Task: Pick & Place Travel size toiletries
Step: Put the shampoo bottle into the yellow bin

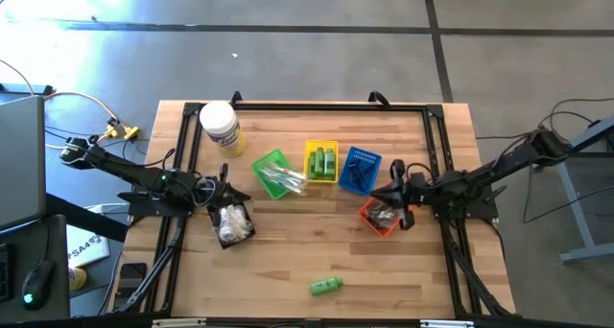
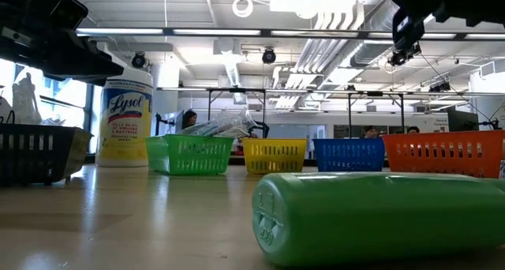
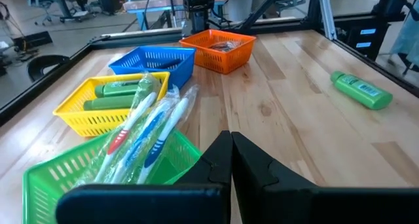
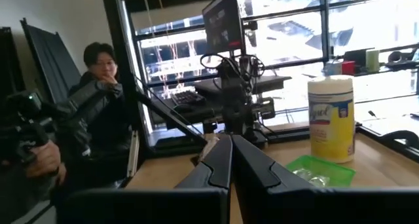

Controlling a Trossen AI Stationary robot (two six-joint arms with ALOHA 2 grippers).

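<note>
A small green bottle (image 1: pixel 326 287) lies on its side on the bare wooden table (image 1: pixel 288 261), a smooth plastic cylinder with a moulded base and a printed label, near the front edge and well apart from both grippers, roughly between them and nearer the camera side. More green bottles (image 1: pixel 321 161) lie in the yellow basket (image 1: pixel 321 146), and clear-wrapped thin sticks (image 1: pixel 283 180) with glossy film poke out of the green basket (image 1: pixel 263 165). White sachets (image 1: pixel 231 222) fill the black basket (image 1: pixel 216 234), and dark items sit in the orange basket (image 1: pixel 378 225); a blue basket (image 1: pixel 362 158) stands between yellow and orange. All baskets are slotted plastic with straight rims.

The left gripper (image 1: pixel 222 187) hangs just above the black basket's far rim, its fingers (image 3: pixel 219 160) pressed together on nothing, the green basket just beside it toward the centre. The right gripper (image 1: pixel 396 179) hangs well above the orange basket, likewise pressed together and holding nothing, the blue basket just beside it.

A tall white jar (image 1: pixel 220 127) with a yellow label stands near the back left corner. The front half of the table around the lone bottle is open wood, bounded by a black metal frame (image 1: pixel 326 105) along the edges.
</note>
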